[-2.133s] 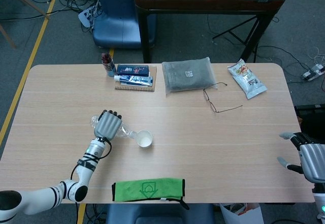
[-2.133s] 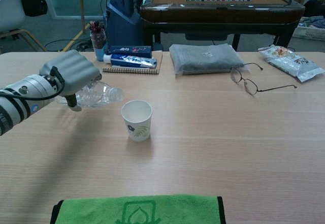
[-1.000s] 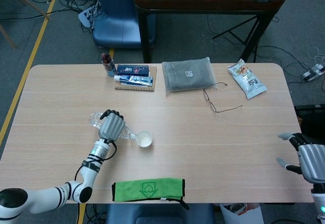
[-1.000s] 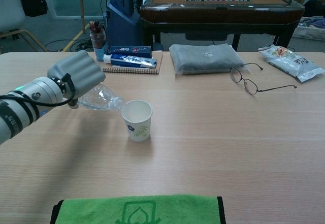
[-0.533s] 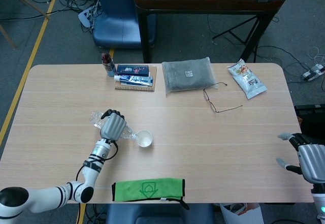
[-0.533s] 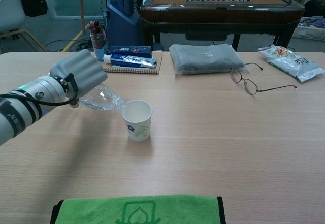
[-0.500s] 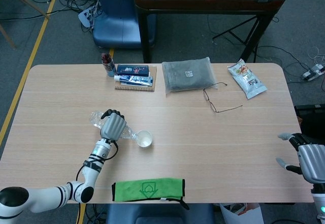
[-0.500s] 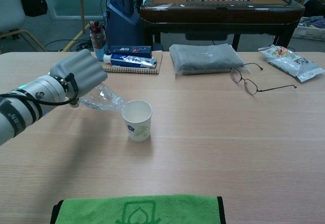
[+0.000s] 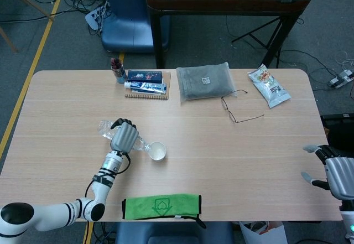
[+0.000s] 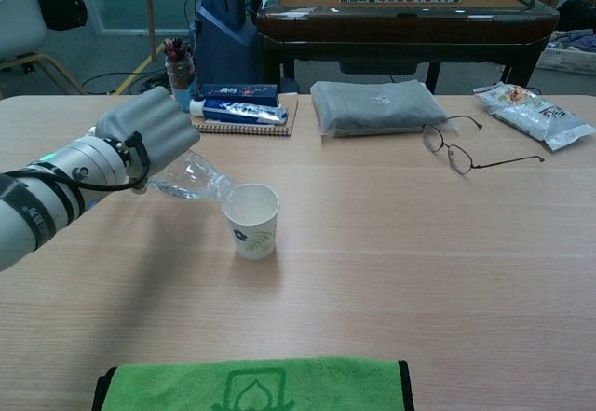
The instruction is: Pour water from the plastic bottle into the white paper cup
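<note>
**Bottle tipped at the cup's rim**

A green cloth (image 10: 251,385) lies at the near table edge; glasses (image 10: 466,155), a grey pouch (image 10: 377,105), a snack bag (image 10: 535,113) and a notebook (image 9: 146,93) sit farther back. The left hand (image 10: 149,131) grips the bottle (image 10: 191,178), tilted with its mouth at the rim of the paper cup (image 10: 251,220). The right hand (image 9: 332,169) holds nothing, fingers apart, at the table's right edge. The cup's contents cannot be made out.

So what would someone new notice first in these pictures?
Probably the left hand gripping a tilted plastic bottle, its mouth at the rim of the white paper cup left of the table's centre. Then the bright green cloth at the near edge.
</note>
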Robot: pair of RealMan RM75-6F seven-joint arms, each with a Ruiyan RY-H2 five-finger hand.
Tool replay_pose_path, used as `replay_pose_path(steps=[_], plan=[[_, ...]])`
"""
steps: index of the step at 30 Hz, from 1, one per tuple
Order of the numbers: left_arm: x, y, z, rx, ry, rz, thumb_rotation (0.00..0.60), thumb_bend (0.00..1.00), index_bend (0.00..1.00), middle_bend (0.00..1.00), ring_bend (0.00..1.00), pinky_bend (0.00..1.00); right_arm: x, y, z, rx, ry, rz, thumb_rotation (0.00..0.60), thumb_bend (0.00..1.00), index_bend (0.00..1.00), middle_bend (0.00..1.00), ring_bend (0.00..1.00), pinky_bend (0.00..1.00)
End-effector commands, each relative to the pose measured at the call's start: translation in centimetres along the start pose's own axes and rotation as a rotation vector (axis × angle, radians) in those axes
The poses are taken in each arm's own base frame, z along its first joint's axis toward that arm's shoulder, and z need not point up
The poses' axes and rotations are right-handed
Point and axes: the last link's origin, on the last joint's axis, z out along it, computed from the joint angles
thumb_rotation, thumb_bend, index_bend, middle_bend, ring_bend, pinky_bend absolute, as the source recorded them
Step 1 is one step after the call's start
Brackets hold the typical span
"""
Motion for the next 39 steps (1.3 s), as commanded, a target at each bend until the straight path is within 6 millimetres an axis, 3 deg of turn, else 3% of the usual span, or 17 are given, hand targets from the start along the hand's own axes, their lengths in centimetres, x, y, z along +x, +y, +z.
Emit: replay_pose_path(steps=[1, 39], plan=[[0.10, 0.03, 0.00, 0.002, 0.002, 0.001, 0.600, 0.08, 0.59, 0.55, 0.49, 0.62, 0.04, 0.02, -0.01, 0.000, 0.001, 0.001, 0.600, 0.08, 0.35, 0.39, 0.32, 0.52], [0.01, 0.18, -0.14, 0.018, -0.029, -0.060, 0.600, 0.08, 0.60, 0.55, 0.50, 0.62, 0.21, -0.05, -0.16, 0.005, 0.005, 0.004, 0.600, 0.07, 0.35, 0.39, 0.32, 0.52]])
